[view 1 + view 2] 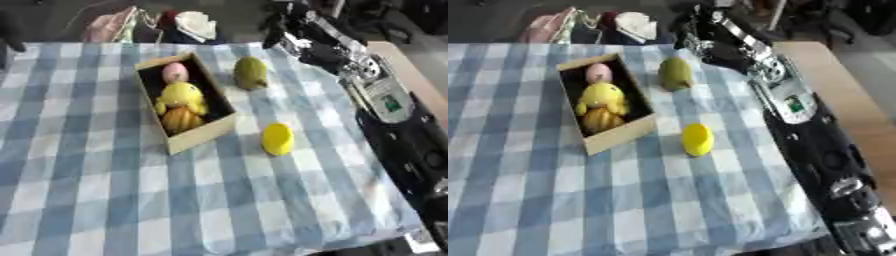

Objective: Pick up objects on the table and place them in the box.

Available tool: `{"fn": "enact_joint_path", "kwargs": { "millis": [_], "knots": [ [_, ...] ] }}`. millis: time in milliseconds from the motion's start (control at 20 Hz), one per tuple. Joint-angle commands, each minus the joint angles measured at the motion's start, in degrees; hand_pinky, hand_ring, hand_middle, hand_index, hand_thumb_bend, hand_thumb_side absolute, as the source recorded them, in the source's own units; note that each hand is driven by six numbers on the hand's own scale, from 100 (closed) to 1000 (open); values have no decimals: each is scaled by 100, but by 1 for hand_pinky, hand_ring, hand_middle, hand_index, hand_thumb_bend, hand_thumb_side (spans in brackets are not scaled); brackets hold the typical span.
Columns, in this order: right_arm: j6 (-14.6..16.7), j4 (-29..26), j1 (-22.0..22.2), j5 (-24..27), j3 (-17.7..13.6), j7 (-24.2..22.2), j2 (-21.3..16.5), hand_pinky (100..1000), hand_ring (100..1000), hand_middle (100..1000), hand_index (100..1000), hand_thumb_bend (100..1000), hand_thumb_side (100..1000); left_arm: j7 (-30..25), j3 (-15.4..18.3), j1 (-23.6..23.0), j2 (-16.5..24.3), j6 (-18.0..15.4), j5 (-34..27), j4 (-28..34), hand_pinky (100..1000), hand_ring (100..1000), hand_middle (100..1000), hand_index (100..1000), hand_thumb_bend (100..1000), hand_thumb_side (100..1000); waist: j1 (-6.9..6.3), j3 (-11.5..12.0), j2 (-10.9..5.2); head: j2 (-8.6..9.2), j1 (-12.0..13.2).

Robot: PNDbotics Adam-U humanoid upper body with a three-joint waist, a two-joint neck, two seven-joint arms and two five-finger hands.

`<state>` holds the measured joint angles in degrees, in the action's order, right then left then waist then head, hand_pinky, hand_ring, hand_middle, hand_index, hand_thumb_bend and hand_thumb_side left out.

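An open cardboard box [202, 134] lies askew on the checked cloth. Inside it are a pink rounded thing [175, 72], a yellow duck-like toy [182, 96] and an orange ribbed thing [181, 119]. A green pear-shaped object [250, 73] stands just right of the box's far end. A yellow rounded object [277, 139] lies on the cloth off the box's near right corner. My right arm runs up the right side, and its dark hand [700, 31] hangs over the table's far edge, beyond the green object and apart from it.
The blue and white checked cloth [105, 200] covers the table. Pink and white bundles [194, 24] sit past the far edge. Bare wooden tabletop [833, 75] shows to the right of my arm.
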<state>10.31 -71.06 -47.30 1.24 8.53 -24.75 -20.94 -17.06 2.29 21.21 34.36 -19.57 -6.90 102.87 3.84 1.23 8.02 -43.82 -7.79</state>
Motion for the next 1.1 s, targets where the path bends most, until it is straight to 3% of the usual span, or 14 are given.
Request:
{"fn": "enact_joint_path", "kwargs": {
  "millis": [50,300,550,1100],
  "knots": [
    [-248,390,-425,-294,-29,-139,-190,733,678,763,910,100,439,106,257,-244,-168,222,-247,415,704,517,559,733,100,494,-121,54,-59,30,-142],
    [-726,1167,-1137,-772,93,-114,39,750,721,799,916,100,443,146,504,-962,-572,475,-237,851,701,512,552,728,100,495,-143,151,-15,61,-221],
    [-1142,1952,-1396,-1255,-84,301,259,746,718,800,913,100,442,154,604,-1284,-967,713,-129,1000,698,507,545,721,100,503,-151,277,15,88,-314],
    [-614,3696,-1569,-2328,-331,1372,326,746,723,801,912,100,432,193,705,-1601,-1370,969,55,1013,696,502,536,714,100,517,-159,402,20,91,-335]
  ]
}}
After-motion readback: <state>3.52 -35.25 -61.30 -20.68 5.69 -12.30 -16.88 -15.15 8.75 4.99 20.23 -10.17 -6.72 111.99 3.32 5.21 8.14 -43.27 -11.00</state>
